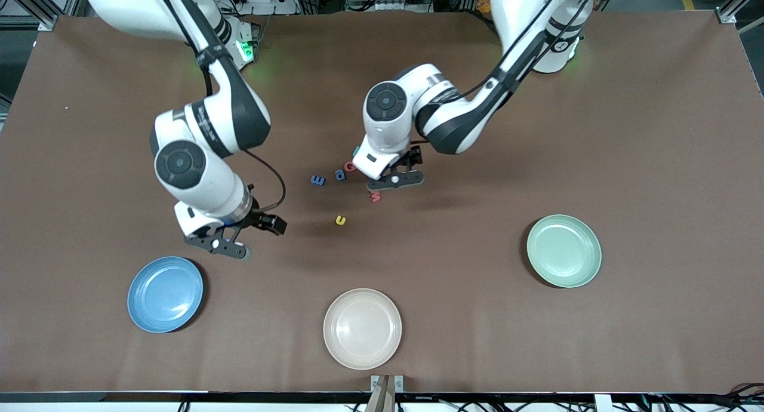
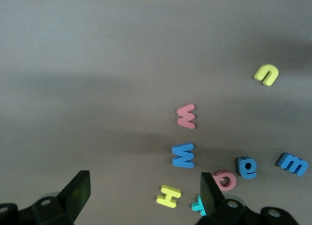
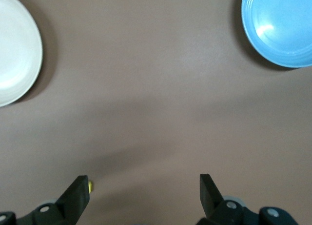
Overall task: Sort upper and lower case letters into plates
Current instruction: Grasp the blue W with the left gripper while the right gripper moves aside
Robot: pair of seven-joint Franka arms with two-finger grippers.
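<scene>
The blue plate, green plate and cream plate hold nothing, the letters lie on the counter, and both grippers' jaws are spread: the left gripper over the letters, the right gripper over bare counter by the blue plate.

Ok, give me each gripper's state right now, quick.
Left gripper: jaws open, holding nothing, over the letters.
Right gripper: jaws open, holding nothing, over bare table near the blue plate.

Blue plate, cream plate

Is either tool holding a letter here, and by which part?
Nothing is held. The left tool hangs open over the letters; the right tool hangs open over bare table near the blue plate.
</scene>
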